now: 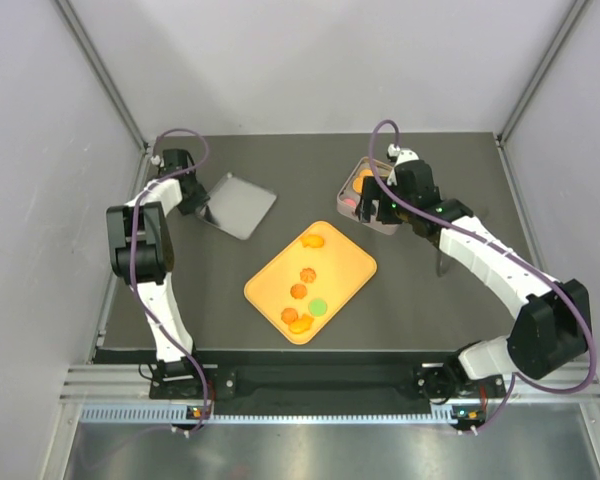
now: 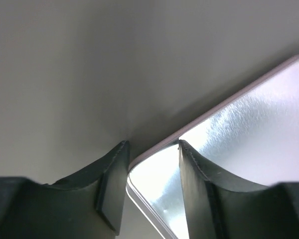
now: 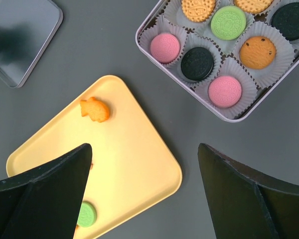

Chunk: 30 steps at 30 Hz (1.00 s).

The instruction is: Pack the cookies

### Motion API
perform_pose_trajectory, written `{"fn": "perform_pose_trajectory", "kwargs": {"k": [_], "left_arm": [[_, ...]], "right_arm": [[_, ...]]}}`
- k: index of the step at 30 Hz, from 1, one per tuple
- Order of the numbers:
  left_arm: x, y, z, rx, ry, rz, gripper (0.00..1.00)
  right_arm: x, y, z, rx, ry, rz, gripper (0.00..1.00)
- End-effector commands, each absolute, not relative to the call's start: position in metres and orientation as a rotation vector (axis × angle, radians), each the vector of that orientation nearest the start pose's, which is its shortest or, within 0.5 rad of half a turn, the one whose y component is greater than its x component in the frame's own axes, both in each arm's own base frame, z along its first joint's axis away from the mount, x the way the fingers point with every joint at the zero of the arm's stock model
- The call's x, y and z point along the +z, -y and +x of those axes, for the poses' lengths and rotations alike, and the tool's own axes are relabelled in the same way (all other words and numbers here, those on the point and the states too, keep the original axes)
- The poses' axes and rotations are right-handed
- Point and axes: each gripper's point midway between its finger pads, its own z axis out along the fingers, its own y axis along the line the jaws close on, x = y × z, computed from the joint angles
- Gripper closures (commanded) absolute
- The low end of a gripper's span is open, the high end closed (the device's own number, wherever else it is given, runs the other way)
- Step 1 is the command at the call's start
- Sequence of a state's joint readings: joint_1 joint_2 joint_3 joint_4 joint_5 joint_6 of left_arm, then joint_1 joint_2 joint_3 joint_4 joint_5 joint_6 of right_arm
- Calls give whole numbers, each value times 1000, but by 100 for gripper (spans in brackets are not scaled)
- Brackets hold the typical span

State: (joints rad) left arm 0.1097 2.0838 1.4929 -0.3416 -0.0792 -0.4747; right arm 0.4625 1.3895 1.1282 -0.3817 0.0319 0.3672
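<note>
Several cookies lie on the orange tray [image 1: 345, 262]: orange ones [image 1: 312, 240] and a green one [image 1: 319, 306]. The right wrist view shows a fish-shaped orange cookie [image 3: 94, 109] and the green cookie [image 3: 85, 214] on the tray [image 3: 134, 169]. The tin [image 3: 142, 41] holds pink [image 3: 165, 47], black [image 3: 197, 63], green [image 3: 228, 22] and orange [image 3: 257, 52] cookies in paper cups. My right gripper [image 3: 144, 149] hangs open above the bare table between tray and tin. My left gripper [image 2: 152, 149] straddles a corner of the silver lid [image 2: 249, 129], fingers [image 2: 112, 184] apart, with a gap showing.
The silver lid [image 1: 238, 205] lies at the back left of the dark table, the tin [image 1: 358, 185] at the back right under my right arm. Grey walls close in the table on three sides.
</note>
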Motion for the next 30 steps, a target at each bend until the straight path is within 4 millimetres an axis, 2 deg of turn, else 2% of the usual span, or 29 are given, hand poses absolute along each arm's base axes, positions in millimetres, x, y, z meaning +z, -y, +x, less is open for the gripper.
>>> {"fn": "perform_pose_trajectory", "kwargs": {"k": [1, 5, 10, 15, 21, 23, 24, 26, 27, 28, 30], "left_arm": [[24, -45, 514, -111, -2416, -724, 53], [18, -42, 510, -131, -2440, -740, 64], [22, -42, 507, -132, -2439, -740, 78], [26, -34, 503, -177, -2451, -727, 99], [40, -28, 496, -221, -2444, -713, 100], [50, -24, 493, -244, -2433, -693, 100], [59, -23, 494, -257, -2412, -682, 100], [63, -16, 489, -297, -2412, -668, 100], [73, -16, 489, -313, -2388, -661, 100], [72, -12, 484, -330, -2393, -661, 100], [86, -5, 482, -381, -2369, -642, 100]], "right_arm": [[212, -199, 365, 457, -2161, -113, 14], [212, -201, 365, 462, -2161, -122, 14], [208, -205, 365, 469, -2173, -135, 13], [204, -209, 366, 480, -2183, -140, 14], [204, -230, 370, 578, -2197, -198, 14], [200, -239, 372, 620, -2213, -215, 13], [206, -244, 375, 640, -2201, -221, 13], [209, -255, 381, 689, -2199, -238, 14], [211, -260, 383, 710, -2194, -246, 14], [211, -267, 384, 751, -2201, -255, 14], [214, -283, 392, 818, -2197, -279, 14]]}}
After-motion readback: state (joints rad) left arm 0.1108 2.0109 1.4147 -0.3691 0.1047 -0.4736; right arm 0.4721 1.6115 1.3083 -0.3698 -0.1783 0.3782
